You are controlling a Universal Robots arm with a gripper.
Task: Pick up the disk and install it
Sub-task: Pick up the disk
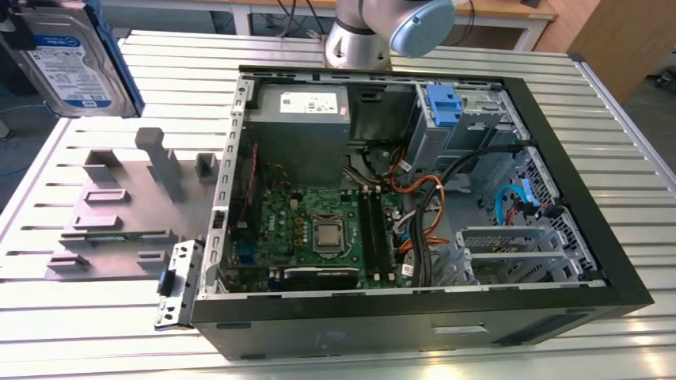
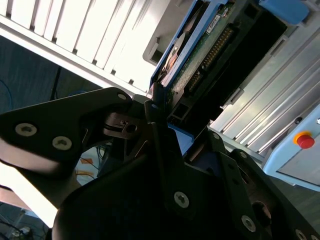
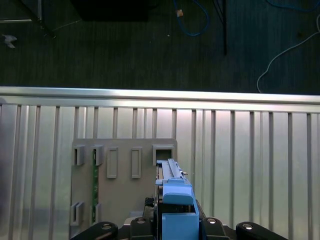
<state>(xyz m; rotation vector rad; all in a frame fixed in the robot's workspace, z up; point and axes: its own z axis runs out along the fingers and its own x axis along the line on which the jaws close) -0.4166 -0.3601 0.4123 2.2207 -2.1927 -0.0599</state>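
At the exterior view's left, the disk is up off the table, above the grey fixture plate and well apart from the open computer case further right. I judge it dense, rigid and shock-sensitive, with slick metal faces. Its blue carrier offers the safest hold. My gripper is closed narrowly on that carrier, carrying the disk edge-on.

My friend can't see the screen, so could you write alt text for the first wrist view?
The gripper holds the disk edge-on in its blue carrier, above a grey fixture plate lying on a slatted metal table. Beyond the table's edge is dark floor with loose cables.
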